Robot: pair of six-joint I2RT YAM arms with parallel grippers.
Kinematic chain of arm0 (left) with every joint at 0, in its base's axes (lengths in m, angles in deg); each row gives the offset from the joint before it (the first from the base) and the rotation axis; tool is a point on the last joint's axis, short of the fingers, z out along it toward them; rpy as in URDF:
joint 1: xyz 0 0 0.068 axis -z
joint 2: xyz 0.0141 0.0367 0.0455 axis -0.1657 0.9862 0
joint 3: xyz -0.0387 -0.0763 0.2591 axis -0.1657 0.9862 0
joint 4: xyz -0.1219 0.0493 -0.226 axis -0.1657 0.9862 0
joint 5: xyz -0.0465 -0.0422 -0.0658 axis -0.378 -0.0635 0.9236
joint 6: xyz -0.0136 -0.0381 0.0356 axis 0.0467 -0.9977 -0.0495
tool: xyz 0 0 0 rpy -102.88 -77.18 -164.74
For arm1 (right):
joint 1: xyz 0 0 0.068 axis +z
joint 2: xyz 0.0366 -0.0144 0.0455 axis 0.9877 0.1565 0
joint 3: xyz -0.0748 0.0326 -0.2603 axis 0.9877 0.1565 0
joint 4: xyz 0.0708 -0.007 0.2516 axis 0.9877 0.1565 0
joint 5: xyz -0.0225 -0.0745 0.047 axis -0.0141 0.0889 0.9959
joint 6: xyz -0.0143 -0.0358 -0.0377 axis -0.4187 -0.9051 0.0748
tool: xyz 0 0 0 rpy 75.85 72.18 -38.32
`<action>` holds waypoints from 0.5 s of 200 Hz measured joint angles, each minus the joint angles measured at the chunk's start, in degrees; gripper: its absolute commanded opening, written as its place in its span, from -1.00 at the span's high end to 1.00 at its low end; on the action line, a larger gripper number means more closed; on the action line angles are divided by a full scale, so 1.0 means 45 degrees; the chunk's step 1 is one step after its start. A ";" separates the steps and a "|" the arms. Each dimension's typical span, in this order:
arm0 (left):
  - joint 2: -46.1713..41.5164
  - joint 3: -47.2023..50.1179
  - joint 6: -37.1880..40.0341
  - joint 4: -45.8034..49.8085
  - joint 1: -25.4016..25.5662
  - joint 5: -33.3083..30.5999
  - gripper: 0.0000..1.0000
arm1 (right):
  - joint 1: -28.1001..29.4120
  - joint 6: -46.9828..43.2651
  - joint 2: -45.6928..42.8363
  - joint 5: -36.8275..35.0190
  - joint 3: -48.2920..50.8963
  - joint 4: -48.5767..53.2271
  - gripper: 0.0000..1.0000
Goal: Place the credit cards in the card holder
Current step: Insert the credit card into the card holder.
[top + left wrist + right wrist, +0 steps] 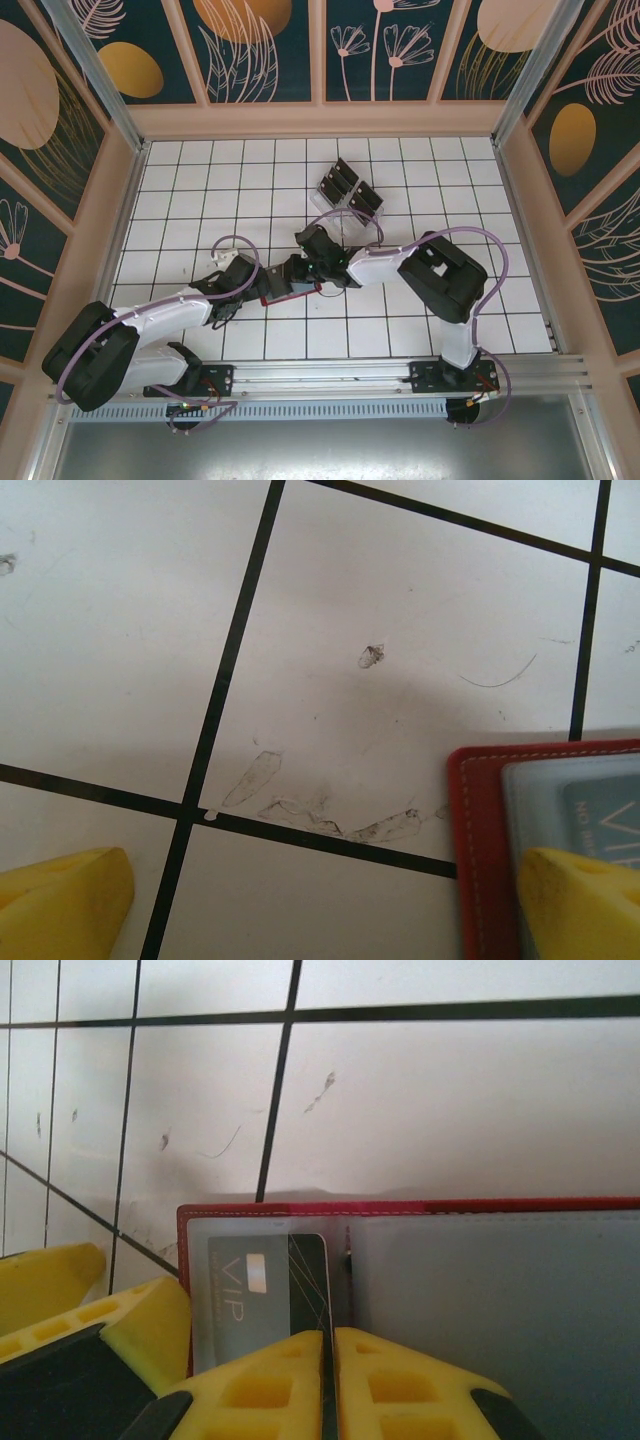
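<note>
The right claw is closed on a black card, pinching its near end. The card's long axis runs straight ahead of the claw. Its left part, marked VIP, is already behind the clear sleeve of the holder's left pocket, with only its right strip still outside. The holder lies open and flat on the desk, just ahead of the right claw, with its long axis crosswise to the fingers. The left claw stands wide open, one finger over the holder's corner and the other over bare desk. A rack with more cards stands well beyond both claws.
</note>
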 measured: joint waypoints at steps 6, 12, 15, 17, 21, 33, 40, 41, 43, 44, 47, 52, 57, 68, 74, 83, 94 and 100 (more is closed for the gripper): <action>0.0005 0.0000 0.0000 -0.0005 0.0000 -0.0005 -0.97 | 0.0034 0.0000 0.0029 0.0053 -0.0034 0.0015 0.73; 0.0019 0.0000 0.0000 -0.0010 0.0000 -0.0010 -0.97 | 0.0063 -0.0005 0.0053 0.0102 -0.0078 0.0039 0.64; 0.0029 0.0000 0.0000 -0.0015 0.0000 -0.0015 -0.97 | 0.0083 0.0024 0.0078 0.0131 -0.0097 0.0049 0.58; 0.0034 0.0000 0.0000 -0.0015 0.0000 -0.0015 -0.97 | 0.0092 0.0010 0.0078 0.0151 -0.0102 0.0049 0.53; 0.0049 0.0000 0.0000 -0.0019 0.0000 -0.0019 -0.97 | 0.0107 0.0053 0.0083 0.0185 -0.0107 0.0053 0.45; 0.0063 0.0000 0.0000 -0.0024 0.0000 -0.0053 -0.97 | 0.0117 -0.0010 0.0083 0.0291 -0.0112 0.0083 0.31; 0.0063 0.0000 0.0000 -0.0029 0.0000 -0.0058 -0.97 | 0.0121 0.0010 0.0083 0.0301 -0.0112 0.0087 0.26; 0.0063 0.0000 0.0000 -0.0029 0.0000 -0.0058 -0.97 | 0.0121 0.0024 0.0083 0.0291 -0.0112 0.0087 0.25; 0.0068 0.0000 0.0000 -0.0034 0.0000 -0.0058 -0.97 | 0.0121 0.0010 0.0083 0.0272 -0.0112 0.0092 0.25; 0.0073 0.0000 0.0000 -0.0034 0.0000 -0.0058 -0.97 | 0.0121 -0.0019 0.0083 0.0291 -0.0112 0.0087 0.24; 0.0073 0.0000 0.0000 -0.0044 0.0000 -0.0063 -0.97 | 0.0121 0.0015 0.0083 0.0296 -0.0112 0.0083 0.24; 0.0083 0.0000 0.0000 -0.0053 0.0000 -0.0063 -0.97 | 0.0117 -0.0010 0.0078 0.0311 -0.0112 0.0073 0.22; 0.0087 0.0000 0.0005 -0.0058 0.0000 -0.0068 -0.97 | 0.0112 0.0024 0.0073 0.0301 -0.0097 0.0049 0.22; 0.0087 0.0000 0.0005 -0.0058 0.0000 -0.0068 -0.97 | 0.0092 0.0039 0.0029 0.0296 0.0010 -0.0073 0.22; 0.0087 0.0000 0.0005 -0.0058 0.0000 -0.0068 -0.97 | 0.0073 0.0039 -0.0024 0.0296 0.0097 -0.0160 0.21; 0.0087 -0.0005 0.0005 -0.0058 0.0000 -0.0068 -0.97 | -0.0010 0.0044 -0.0141 0.0272 0.0282 -0.0228 0.21; 0.0087 -0.0029 0.0010 -0.0044 0.0000 -0.0063 -0.97 | -0.0136 0.0053 -0.0330 0.0243 0.0544 -0.0291 0.21; 0.0097 -0.0053 0.0015 -0.0019 0.0000 -0.0063 -0.97 | -0.0223 0.0087 -0.0447 0.0204 0.0699 -0.0311 0.21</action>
